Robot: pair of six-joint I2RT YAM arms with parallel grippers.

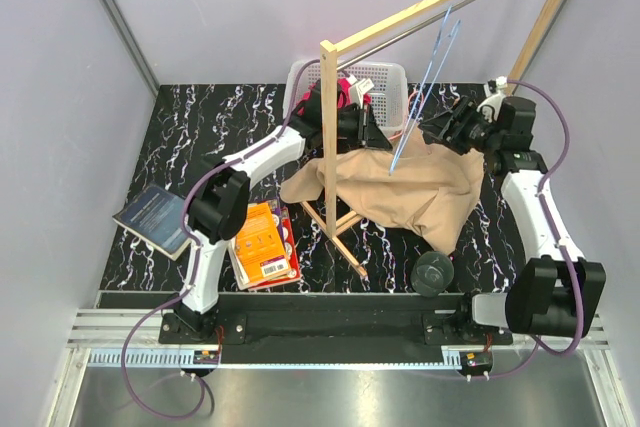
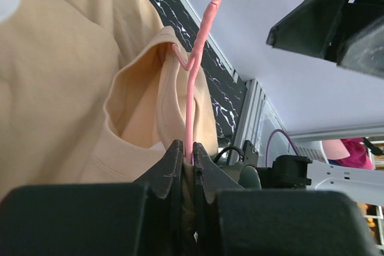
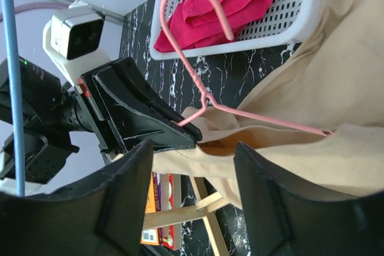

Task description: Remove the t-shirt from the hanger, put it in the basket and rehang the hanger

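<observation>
Top external showed three books at the left of the marbled tabletop (image 1: 200, 127): one blue book (image 1: 155, 219), one orange book (image 1: 265, 244) and one red-and-white book. Behind them stood one white basket (image 1: 385, 75) holding one pink cloth (image 3: 222, 4), and one wooden rack (image 1: 329, 137) rose just in front of it.

There were two hangers. The left fingers (image 2: 169, 169) were clamped tight on the wire of the pink hanger (image 2: 203, 34), with a fold of cloth pinched alongside it.

The single t-shirt (image 1: 420, 187) was plain beige, with a ribbed collar. It lay rumpled on the tabletop between the two arms, right of the rack's post. Its neck was lifted and threaded on the pink hanger.

One black round thing (image 1: 435, 272) sat just in front of the t-shirt. The blue hanger (image 1: 425, 97) hung bare from the rack's top.

The right fingers (image 3: 126, 202) stood apart just beside the collar and gripped nothing.
</observation>
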